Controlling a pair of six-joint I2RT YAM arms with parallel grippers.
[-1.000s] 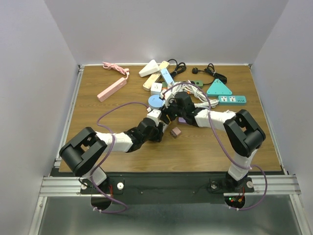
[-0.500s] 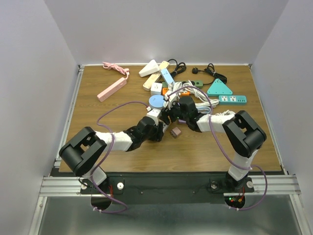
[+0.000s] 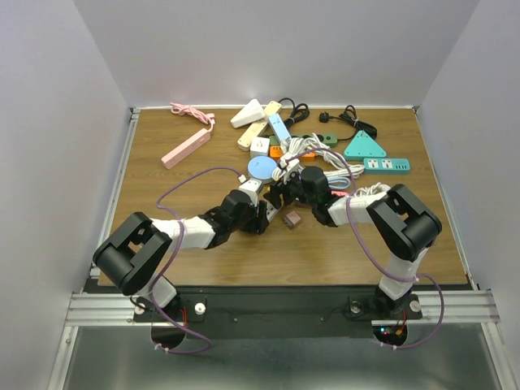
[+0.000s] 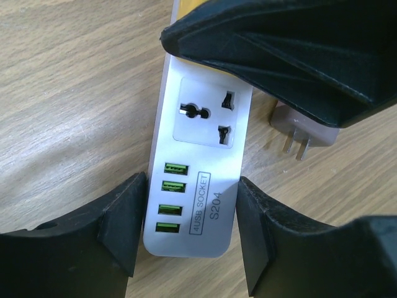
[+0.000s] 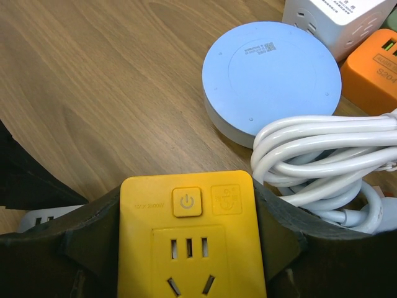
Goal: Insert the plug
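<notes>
My left gripper (image 4: 192, 239) is shut on a white socket block (image 4: 201, 143) with a universal socket and several green USB ports; it lies flat on the wooden table. A small brownish plug (image 4: 298, 133) lies prongs-down just right of it, and also shows in the top view (image 3: 292, 218). My right gripper (image 5: 188, 214) is shut on a yellow socket block (image 5: 192, 261) with a power button. It holds this block right above the far end of the white block. The two grippers meet at mid-table, left (image 3: 258, 207) and right (image 3: 284, 193).
A blue round disc (image 5: 273, 68), a coiled white cord (image 5: 329, 155), an orange block (image 5: 372, 62) and a white cube socket (image 5: 335, 15) lie just beyond my right gripper. At the back lie a pink strip (image 3: 185, 149), a teal triangle (image 3: 363, 146) and a black cable (image 3: 349, 120).
My right gripper has turned a little with the yellow block, staying close to the left gripper. The left arm has shifted slightly left, still on the white block.
</notes>
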